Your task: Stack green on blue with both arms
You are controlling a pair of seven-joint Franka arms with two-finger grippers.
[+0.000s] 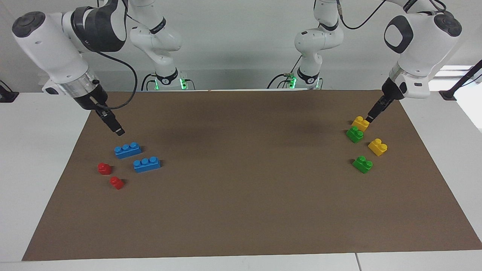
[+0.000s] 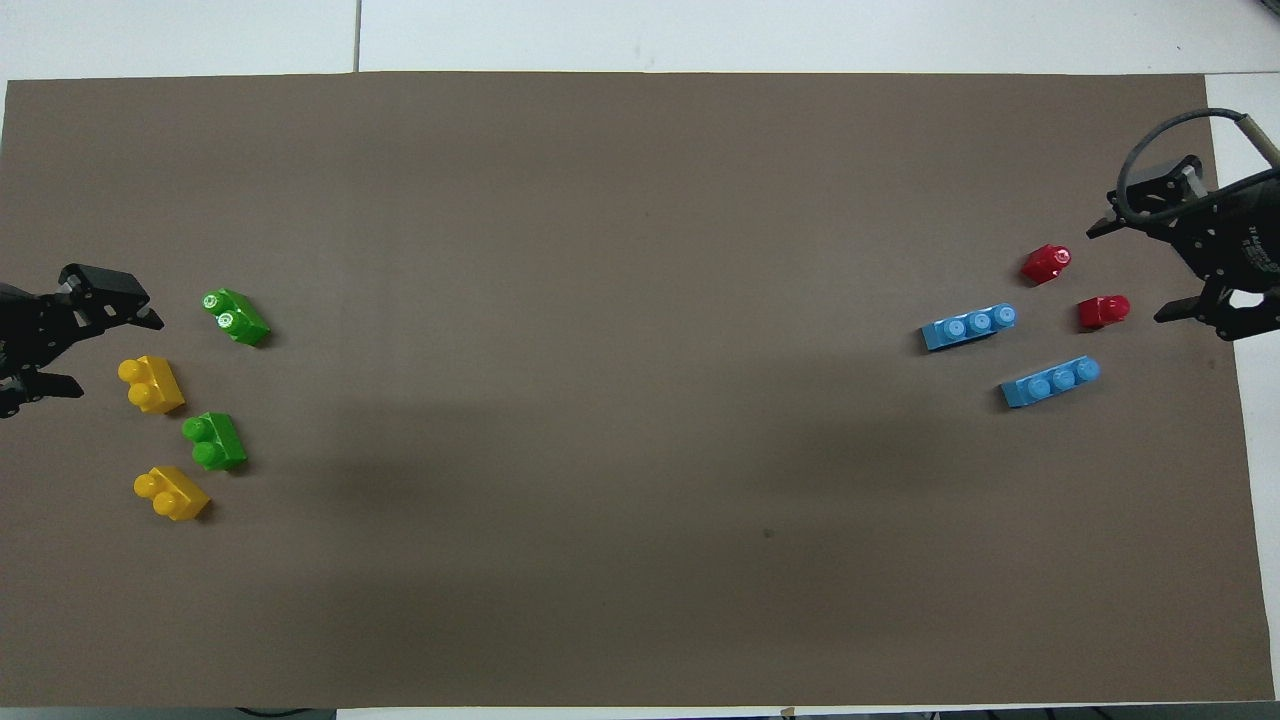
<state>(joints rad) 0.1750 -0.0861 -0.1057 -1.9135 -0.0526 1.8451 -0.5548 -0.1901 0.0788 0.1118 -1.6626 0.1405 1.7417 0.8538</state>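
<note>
Two green two-stud bricks (image 1: 355,134) (image 1: 362,164) lie on the brown mat at the left arm's end; they also show in the overhead view (image 2: 214,441) (image 2: 235,316). Two long blue three-stud bricks (image 1: 128,149) (image 1: 147,164) lie at the right arm's end, and show in the overhead view (image 2: 1050,381) (image 2: 968,326). My left gripper (image 1: 371,117) (image 2: 105,350) is open and empty, raised over the mat's edge beside the yellow bricks. My right gripper (image 1: 118,131) (image 2: 1130,275) is open and empty, raised over the mat's edge beside the red and blue bricks.
Two yellow two-stud bricks (image 1: 360,123) (image 1: 377,146) lie among the green ones. Two small red one-stud bricks (image 1: 104,168) (image 1: 117,183) lie beside the blue ones. The brown mat (image 1: 241,210) covers the white table, and its middle is bare.
</note>
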